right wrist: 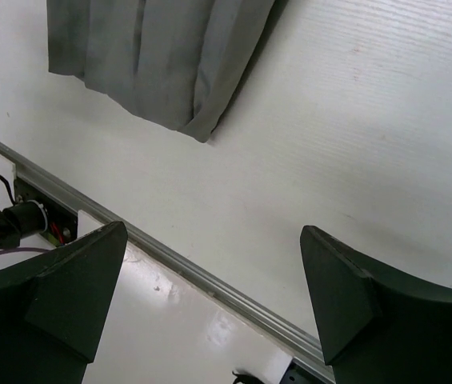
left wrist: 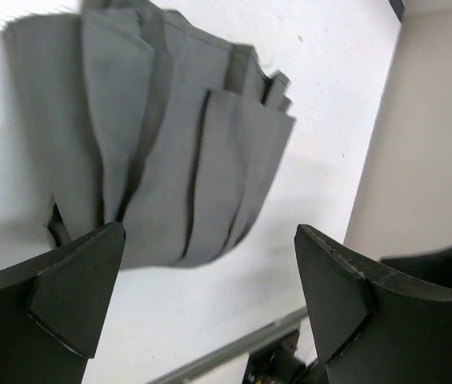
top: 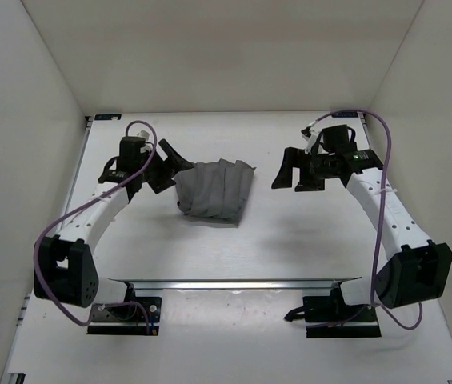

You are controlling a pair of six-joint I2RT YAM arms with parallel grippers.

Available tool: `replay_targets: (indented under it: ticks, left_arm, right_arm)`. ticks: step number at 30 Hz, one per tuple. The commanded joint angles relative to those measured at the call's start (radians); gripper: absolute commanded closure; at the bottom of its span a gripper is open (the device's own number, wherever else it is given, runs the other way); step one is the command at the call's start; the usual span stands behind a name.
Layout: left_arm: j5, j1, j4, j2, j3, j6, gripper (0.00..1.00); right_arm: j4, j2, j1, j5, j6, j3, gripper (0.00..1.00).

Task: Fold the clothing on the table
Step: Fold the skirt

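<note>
clothing (top: 214,190): dark grey, vertical pleats | table (top: 290,240): white | fingers (left wrist: 74,296): black | rail (top: 234,283): silver

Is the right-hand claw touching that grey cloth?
Apart. The top view shows a strip of bare table between the right gripper and the clothing; its wrist view shows open jaws with nothing between them.

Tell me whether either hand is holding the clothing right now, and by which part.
Nothing is held. The left hand stands open beside the clothing, at its left edge; the right hand is open, apart from it.
</note>
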Motion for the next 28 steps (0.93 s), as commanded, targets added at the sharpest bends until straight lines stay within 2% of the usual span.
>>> replay_targets:
  ticks: [1, 6, 10, 15, 28]
  left_arm:
    - [0.076, -0.008, -0.082, -0.101, -0.019, 0.064, 0.01]
    - [0.093, 0.001, -0.108, -0.218, -0.082, 0.078, 0.01]
    - [0.100, 0.015, -0.156, -0.243, -0.069, 0.101, 0.01]
    - [0.109, 0.027, -0.140, -0.273, -0.093, 0.090, 0.01]
    - [0.118, 0.033, -0.105, -0.320, -0.145, 0.061, 0.02]
  right_arm:
    - [0.011, -0.065, -0.017, -0.020, -0.024, -0.019, 0.13]
    - [0.009, -0.114, -0.024, -0.024, -0.027, -0.071, 0.13]
    - [0.035, -0.153, -0.048, -0.075, -0.010, -0.141, 0.13]
    - [0.049, -0.175, -0.047, -0.096, -0.015, -0.180, 0.13]
    - [0.063, -0.172, -0.063, -0.124, -0.035, -0.189, 0.14]
